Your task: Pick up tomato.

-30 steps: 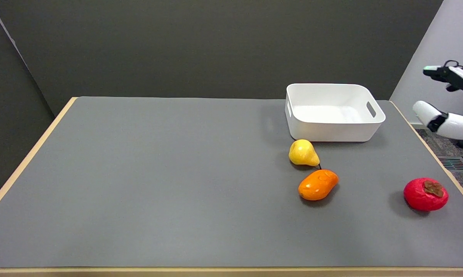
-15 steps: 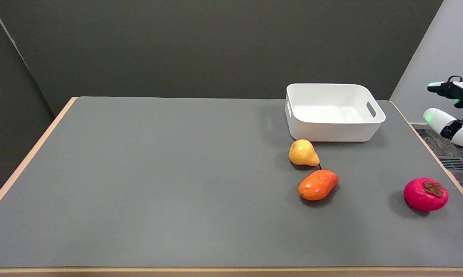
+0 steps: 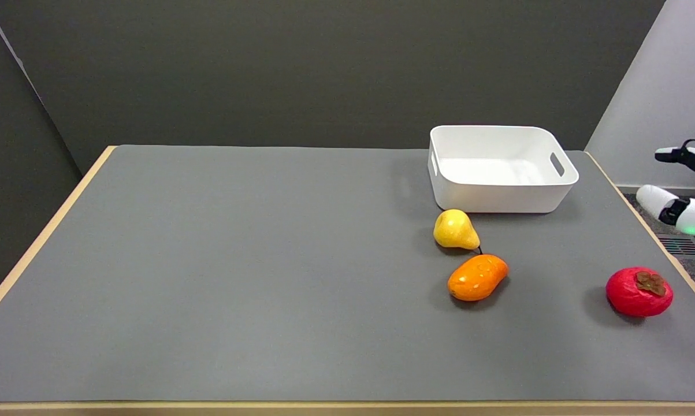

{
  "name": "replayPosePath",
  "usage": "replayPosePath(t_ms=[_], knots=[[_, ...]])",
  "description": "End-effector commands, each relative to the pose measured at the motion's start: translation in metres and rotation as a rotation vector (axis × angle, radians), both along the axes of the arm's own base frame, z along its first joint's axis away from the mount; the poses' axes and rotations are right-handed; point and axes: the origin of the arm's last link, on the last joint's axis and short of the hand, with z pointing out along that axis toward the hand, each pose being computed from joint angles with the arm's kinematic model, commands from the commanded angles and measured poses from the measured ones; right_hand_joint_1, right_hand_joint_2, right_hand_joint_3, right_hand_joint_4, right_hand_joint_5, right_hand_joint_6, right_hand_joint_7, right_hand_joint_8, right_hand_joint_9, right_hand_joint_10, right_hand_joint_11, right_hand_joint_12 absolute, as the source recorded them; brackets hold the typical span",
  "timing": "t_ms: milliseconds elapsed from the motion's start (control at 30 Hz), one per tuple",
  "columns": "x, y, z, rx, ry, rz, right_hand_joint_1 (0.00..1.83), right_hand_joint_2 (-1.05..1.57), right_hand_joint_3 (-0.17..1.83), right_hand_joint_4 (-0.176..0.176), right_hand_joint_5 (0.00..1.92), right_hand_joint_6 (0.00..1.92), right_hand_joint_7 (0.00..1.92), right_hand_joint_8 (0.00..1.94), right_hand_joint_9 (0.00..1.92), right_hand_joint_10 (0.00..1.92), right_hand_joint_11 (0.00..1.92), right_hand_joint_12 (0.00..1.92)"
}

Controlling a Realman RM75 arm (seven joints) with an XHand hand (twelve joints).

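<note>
The tomato (image 3: 639, 291), red with a brown calyx on top, sits on the grey counter (image 3: 237, 277) near its right edge, at the near right of the view. The right hand (image 3: 685, 185) shows only in part at the picture's right border, in the air beyond the counter's edge and further back than the tomato, well apart from it. Two fingers (image 3: 656, 196) are visible, one above the other with a clear gap between them, and nothing lies in that gap; the rest of the hand is cut off by the frame, so it reads as spread and holding nothing. A green light glows on the lower finger. A white bin (image 3: 500, 190) with cut-out handles stands at the far right of the counter. Just in front of it lies a yellow pear (image 3: 454, 230), and beside the pear's stem end, nearer the camera, an orange fruit (image 3: 477, 277) on its side.
</note>
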Motion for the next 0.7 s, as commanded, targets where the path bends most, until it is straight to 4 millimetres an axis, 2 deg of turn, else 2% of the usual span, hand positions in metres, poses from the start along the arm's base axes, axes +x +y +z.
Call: replayPosePath(t_ms=[33,267,467,700], knots=[[-0.007,0.016,0.019,-0.122,0.052,-0.218,0.16,0.55,0.84,0.089,0.21,0.43,0.22,0.31,0.1,0.58,0.02,1.16],[-0.017,0.031,0.024,-0.149,-0.036,-0.302,0.15,0.54,0.85,0.093,0.18,0.4,0.19,0.29,0.09,0.56,0.01,1.16],[-0.022,0.034,0.022,-0.149,-0.094,-0.312,0.14,0.53,0.86,0.093,0.16,0.38,0.15,0.28,0.08,0.54,0.01,1.15],[-0.029,0.023,0.017,-0.105,-0.185,-0.354,0.15,0.53,0.87,0.095,0.15,0.38,0.14,0.27,0.07,0.52,0.01,1.14]])
